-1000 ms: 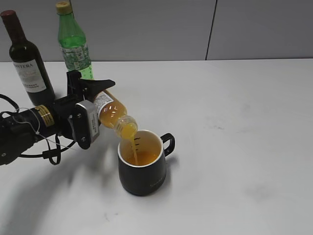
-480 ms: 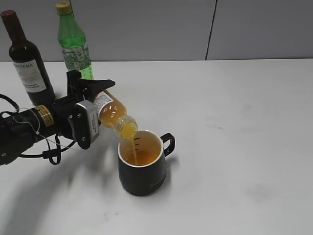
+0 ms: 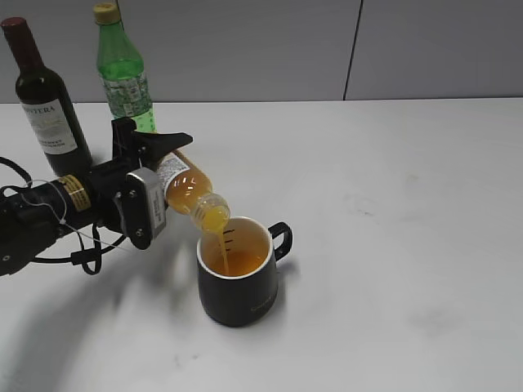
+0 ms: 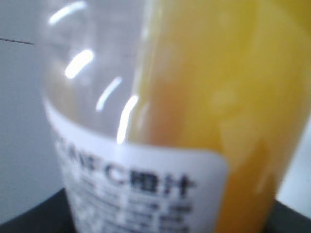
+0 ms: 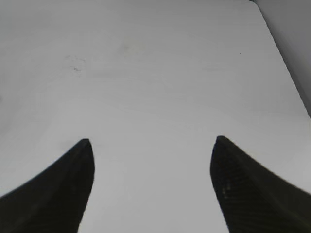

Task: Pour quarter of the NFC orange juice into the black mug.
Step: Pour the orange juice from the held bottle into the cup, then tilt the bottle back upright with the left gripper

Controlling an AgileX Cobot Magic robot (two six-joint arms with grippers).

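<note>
My left gripper [image 3: 155, 175] is shut on the NFC orange juice bottle [image 3: 189, 189] and holds it tilted neck-down over the black mug [image 3: 239, 282]. A thin stream of juice runs from the open neck into the mug, which holds orange liquid against its cream inside. The mug stands on the white table with its handle to the right. In the left wrist view the bottle [image 4: 194, 97] fills the frame, blurred, with its white label at the bottom. My right gripper [image 5: 153, 143] is open and empty above bare table; it does not show in the exterior view.
A dark wine bottle [image 3: 45, 102] and a taller green bottle [image 3: 122, 73] stand at the back left of the white table [image 3: 392, 204], just behind my left arm. A grey wall runs behind the table.
The bottle and left arm hold the same tilt. The juice keeps streaming into the mug.
</note>
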